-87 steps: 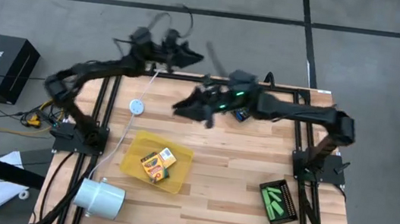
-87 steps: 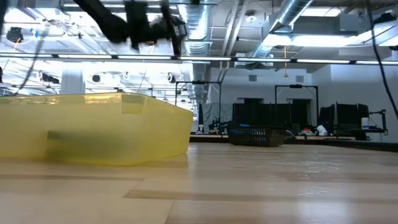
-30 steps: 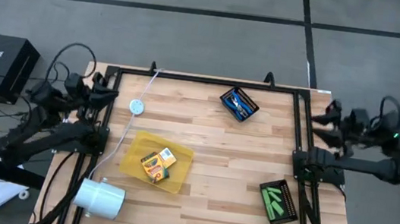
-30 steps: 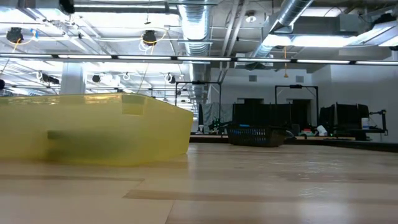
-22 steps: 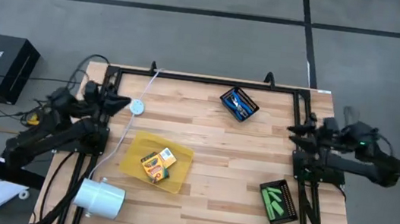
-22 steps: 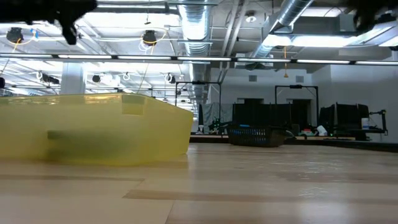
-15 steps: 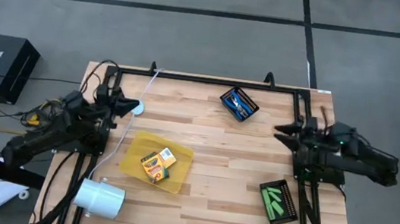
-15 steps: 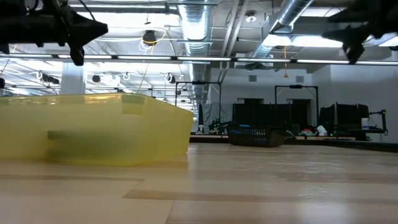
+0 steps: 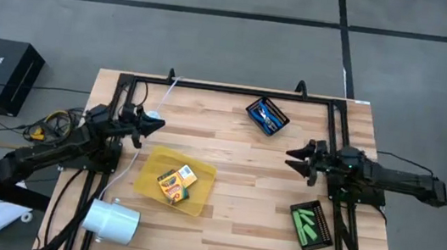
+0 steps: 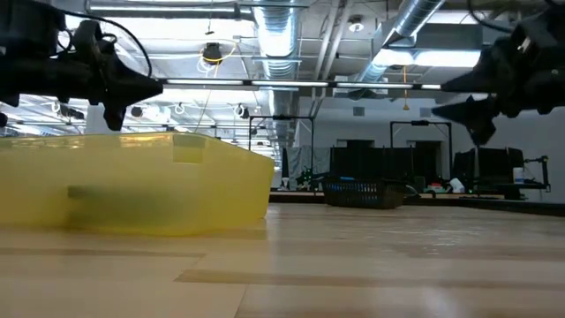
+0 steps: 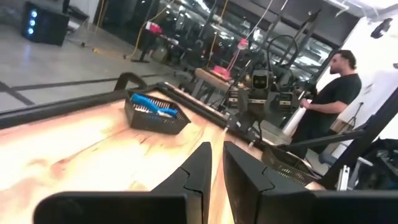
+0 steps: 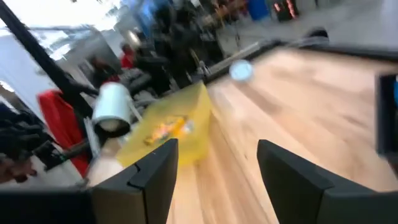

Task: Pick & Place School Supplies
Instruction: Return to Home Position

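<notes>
Two yellow-and-green crayon boxes lie in the yellow tray at the table's left. Blue-handled scissors lie in a black mesh tray at the far middle. Green sticks lie in another mesh tray at the near right. My left gripper hangs level above the table's left side, pointing right, shut and holding nothing. Level above the right side, pointing left, my right gripper is open and holds nothing. In the low view both hang well above the tabletop.
A white cylinder lies at the near left corner. A small white disc on a cable sits by the left gripper. A black frame rims the table. A person stands beyond the table's right side.
Both arms have sunk from outside the table's side edges and swung in over it: my left gripper toward the right, my right gripper toward the left. Both have tipped to point level across the table. Trays and supplies have stayed in place.
</notes>
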